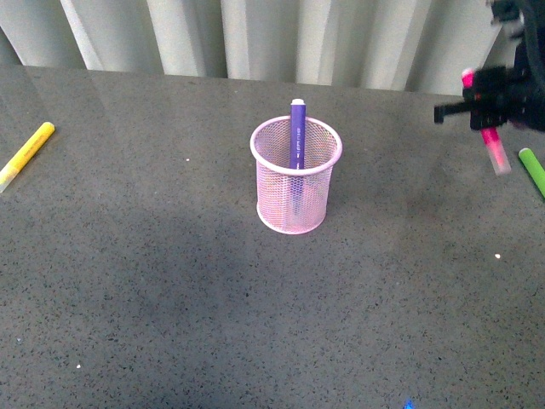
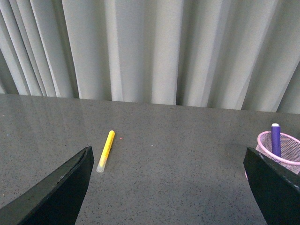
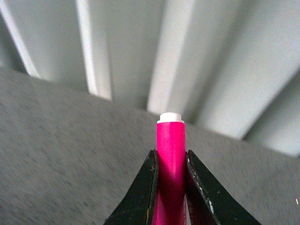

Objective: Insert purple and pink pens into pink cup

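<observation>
The pink cup (image 1: pixel 294 183) stands upright mid-table, and the purple pen (image 1: pixel 296 136) stands inside it, its top poking above the rim. At the far right, above the table, my right gripper (image 1: pixel 490 111) is shut on the pink pen (image 1: pixel 494 149), which hangs pale cap down. The right wrist view shows the pink pen (image 3: pixel 170 154) clamped between both black fingers (image 3: pixel 140 197). My left gripper (image 2: pixel 168 187) is open with nothing between its fingers; in its view the cup (image 2: pixel 286 150) with the purple pen (image 2: pixel 275 139) is partly hidden behind one finger.
A yellow marker (image 1: pixel 25 155) lies near the table's left edge, also seen in the left wrist view as the yellow marker (image 2: pixel 105 150). A green marker (image 1: pixel 534 170) lies at the right edge below my right gripper. Grey curtains hang behind the table.
</observation>
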Action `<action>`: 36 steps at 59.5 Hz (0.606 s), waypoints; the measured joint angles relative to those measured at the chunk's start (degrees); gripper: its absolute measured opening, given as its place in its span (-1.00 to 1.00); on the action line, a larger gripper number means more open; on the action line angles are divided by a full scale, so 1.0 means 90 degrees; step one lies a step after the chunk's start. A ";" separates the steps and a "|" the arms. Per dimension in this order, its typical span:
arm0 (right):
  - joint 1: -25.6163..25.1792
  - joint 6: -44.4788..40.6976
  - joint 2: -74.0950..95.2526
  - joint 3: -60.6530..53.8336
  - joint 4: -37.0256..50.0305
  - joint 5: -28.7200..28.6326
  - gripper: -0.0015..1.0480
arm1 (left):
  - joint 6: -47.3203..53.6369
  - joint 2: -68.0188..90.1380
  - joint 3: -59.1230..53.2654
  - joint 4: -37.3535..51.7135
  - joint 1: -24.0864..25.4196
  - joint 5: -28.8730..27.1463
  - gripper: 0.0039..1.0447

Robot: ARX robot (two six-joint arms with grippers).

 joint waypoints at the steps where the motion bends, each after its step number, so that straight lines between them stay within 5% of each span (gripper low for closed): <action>1: 0.0083 0.0000 -0.0087 -0.0002 0.0075 -0.0024 -0.77 | 0.0000 0.0000 0.0000 0.0000 0.0000 -0.0002 0.88; 36: 0.2521 -0.0981 0.0678 -0.0087 0.3067 0.0330 -0.77 | 0.0000 0.0000 0.0000 0.0000 0.0000 0.0000 0.88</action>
